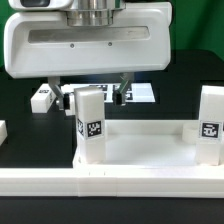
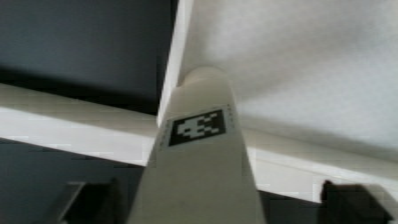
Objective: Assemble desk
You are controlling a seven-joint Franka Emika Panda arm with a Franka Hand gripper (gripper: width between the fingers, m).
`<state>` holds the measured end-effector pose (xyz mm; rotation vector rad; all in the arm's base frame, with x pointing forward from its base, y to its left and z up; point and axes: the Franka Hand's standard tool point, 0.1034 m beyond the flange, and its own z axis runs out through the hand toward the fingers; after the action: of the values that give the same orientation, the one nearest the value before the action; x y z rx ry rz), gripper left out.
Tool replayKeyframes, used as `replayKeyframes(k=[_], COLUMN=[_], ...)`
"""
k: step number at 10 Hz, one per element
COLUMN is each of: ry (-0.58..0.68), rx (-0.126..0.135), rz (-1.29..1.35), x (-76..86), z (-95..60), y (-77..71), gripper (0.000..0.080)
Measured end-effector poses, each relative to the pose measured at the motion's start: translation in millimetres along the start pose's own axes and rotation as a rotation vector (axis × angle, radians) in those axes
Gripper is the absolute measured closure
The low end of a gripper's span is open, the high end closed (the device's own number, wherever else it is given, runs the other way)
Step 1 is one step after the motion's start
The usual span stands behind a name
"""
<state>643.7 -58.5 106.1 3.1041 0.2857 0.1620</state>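
The white tabletop [image 1: 145,147] lies with its raised rim up in the exterior view. One white tagged leg [image 1: 90,122] stands upright at its near left corner, another leg [image 1: 210,125] at its right corner. My gripper [image 1: 94,98] hangs over the left leg, open, with a finger on each side and gaps between. In the wrist view the leg [image 2: 196,150] rises between my dark fingers [image 2: 98,200], with the tabletop [image 2: 302,70] beyond it and my gripper [image 2: 219,205] open around it.
A loose white leg [image 1: 42,97] lies at the back on the exterior view's left. Another white part [image 1: 3,130] shows at the left edge. The marker board [image 1: 142,93] lies behind the gripper. A long white border rail [image 1: 40,182] runs along the front.
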Motion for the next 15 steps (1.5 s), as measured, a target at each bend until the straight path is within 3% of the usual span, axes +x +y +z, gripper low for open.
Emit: replayKeyframes(k=[1, 2, 3, 7, 11, 15], ry=[0.000, 0.001, 0.001, 0.003, 0.009, -0.004], rx=[0.000, -0.001, -0.001, 0.005, 0.003, -0.007], rz=[0.001, 0.002, 0.002, 0.104, 0.547, 0.753], x=[-0.1, -0.1, -0.1, -1.0, -1.2, -4.6], z=[0.1, 0.0, 0.0, 0.4, 0.9, 0.7], y=[0.1, 0.9, 0.9, 2.3, 4.0, 6.4], gripper=[0.0448, 0.0448, 0.0511, 0.0511, 0.0509, 0.0479])
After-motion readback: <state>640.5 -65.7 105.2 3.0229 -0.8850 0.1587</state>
